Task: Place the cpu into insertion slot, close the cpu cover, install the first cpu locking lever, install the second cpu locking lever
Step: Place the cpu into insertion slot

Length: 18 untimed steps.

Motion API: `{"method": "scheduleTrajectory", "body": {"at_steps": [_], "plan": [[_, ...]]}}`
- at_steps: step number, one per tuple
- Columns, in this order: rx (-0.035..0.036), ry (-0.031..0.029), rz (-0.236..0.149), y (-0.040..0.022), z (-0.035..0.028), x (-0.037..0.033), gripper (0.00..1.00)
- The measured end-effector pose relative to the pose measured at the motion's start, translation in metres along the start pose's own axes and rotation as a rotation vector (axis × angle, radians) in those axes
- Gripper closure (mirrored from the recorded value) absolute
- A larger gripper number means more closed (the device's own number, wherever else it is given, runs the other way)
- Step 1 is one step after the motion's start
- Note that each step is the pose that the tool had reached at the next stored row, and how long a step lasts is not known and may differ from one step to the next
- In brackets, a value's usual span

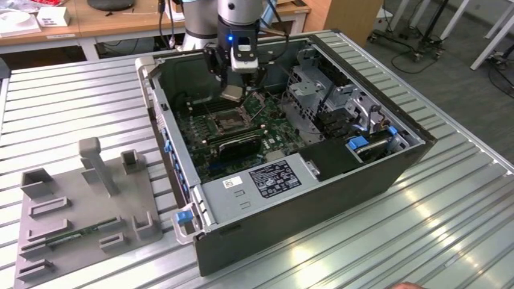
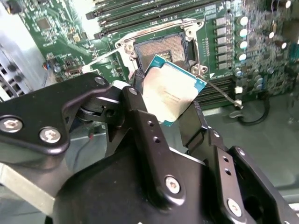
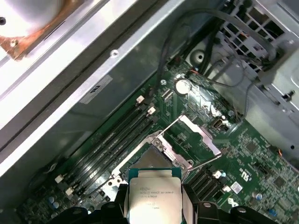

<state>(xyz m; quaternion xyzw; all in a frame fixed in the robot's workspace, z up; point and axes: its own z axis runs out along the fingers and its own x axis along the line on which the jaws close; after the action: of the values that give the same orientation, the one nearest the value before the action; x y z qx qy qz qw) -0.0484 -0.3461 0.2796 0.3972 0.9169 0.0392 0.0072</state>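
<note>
Hanging over an open computer case (image 1: 337,189) on a slatted metal table (image 1: 72,108), the robot arm's gripper (image 1: 233,89) pinches the cpu (image 1: 232,93) between its two black fingers (image 2: 140,116). The chip is held by opposite edges, silvery face showing in both wrist views, slightly tilted. It sits in the air above the insertion slot (image 1: 226,123) on the green motherboard (image 1: 277,129), not touching it. In the first wrist view the cpu cover (image 3: 201,133) is swung open beside the dark socket.
</note>
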Motion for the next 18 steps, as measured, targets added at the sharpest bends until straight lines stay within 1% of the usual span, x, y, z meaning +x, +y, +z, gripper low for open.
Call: {"method": "scheduleTrajectory", "body": {"at_steps": [5,7,8,18], "plan": [[-0.0014,-0.0067,0.087,-0.0001,0.0008,0.0,0.46],[-0.0021,-0.0092,0.118,-0.0001,0.001,0.0,0.46],[-0.0022,-0.0098,0.126,-0.0001,0.001,0.0,0.46],[-0.0023,-0.0101,0.13,-0.0001,0.001,0.0,0.46]]}}
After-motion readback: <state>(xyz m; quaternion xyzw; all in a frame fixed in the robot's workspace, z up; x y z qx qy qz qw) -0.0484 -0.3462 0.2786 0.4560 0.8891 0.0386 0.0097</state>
